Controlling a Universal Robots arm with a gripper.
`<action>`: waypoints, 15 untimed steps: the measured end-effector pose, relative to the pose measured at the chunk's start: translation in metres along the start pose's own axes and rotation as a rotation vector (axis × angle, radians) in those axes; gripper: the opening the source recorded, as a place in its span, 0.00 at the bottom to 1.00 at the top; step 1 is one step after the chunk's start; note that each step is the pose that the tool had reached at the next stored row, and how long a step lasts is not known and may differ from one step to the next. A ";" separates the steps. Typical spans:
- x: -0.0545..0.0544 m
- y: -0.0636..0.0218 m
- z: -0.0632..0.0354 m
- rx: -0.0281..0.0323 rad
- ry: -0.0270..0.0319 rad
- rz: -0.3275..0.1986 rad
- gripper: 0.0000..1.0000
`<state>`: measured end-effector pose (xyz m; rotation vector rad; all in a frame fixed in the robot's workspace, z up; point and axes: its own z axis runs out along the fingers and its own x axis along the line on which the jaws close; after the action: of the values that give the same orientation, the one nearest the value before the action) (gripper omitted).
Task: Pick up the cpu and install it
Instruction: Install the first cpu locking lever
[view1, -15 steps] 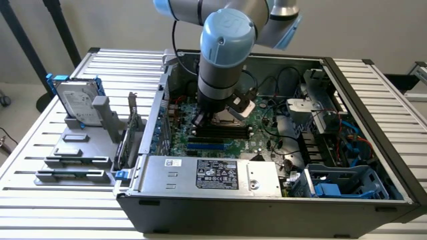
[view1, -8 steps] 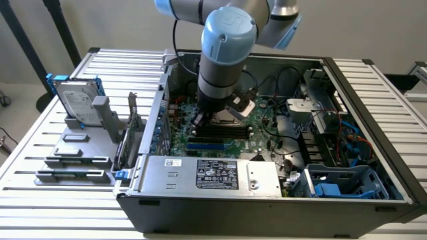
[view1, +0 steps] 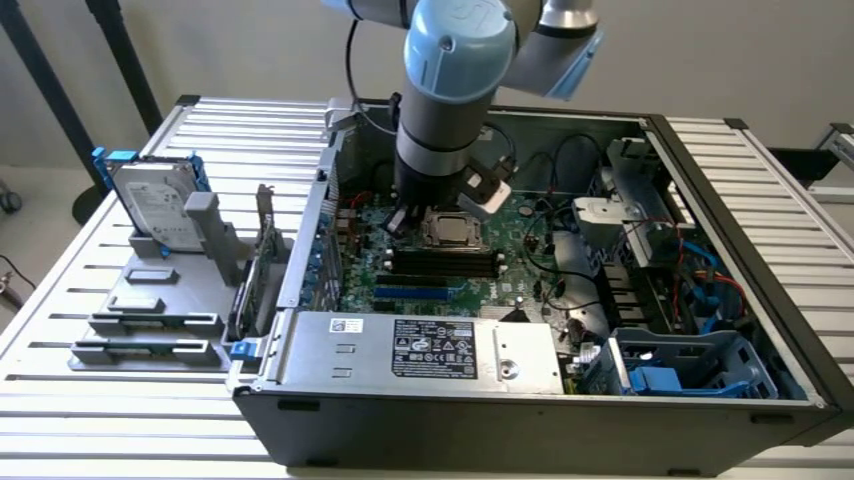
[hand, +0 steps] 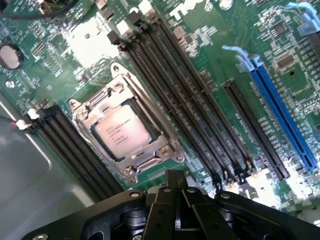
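— Where's the chip now?

— The small flat square cpu with the pale silver metal top (hand: 121, 132) is lying inside the silver metal socket frame (hand: 127, 131) on the green motherboard (view1: 441, 255), in the middle of the open dark grey computer case (view1: 747, 300). Nothing is touching it.

— And the tool?

— The black gripper (hand: 175, 192) hangs just above the board beside the socket, its fingers pressed together with nothing between them. From the socket, the long black memory slots (hand: 185, 95) run along at about 2 o'clock in the wrist view, and the blue expansion slot (hand: 285, 120) lies further out the same way.

— Anything outside the case?

— At 9 o'clock of the case in the exterior view, a large silver hard drive with a blue bracket (view1: 150, 200) stands upright on a grey parts holder (view1: 154, 320), well apart from the arm.
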<state>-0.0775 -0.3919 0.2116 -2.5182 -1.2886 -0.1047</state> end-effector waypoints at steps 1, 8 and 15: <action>0.002 -0.0014 -0.0002 0.0008 -0.0010 -0.001 0.11; 0.013 -0.0092 0.0029 0.0024 -0.0043 -0.008 0.11; 0.020 -0.0135 0.0054 0.0092 -0.0145 -0.044 0.11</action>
<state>-0.0771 -0.3675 0.2137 -2.4881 -1.3472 -0.0902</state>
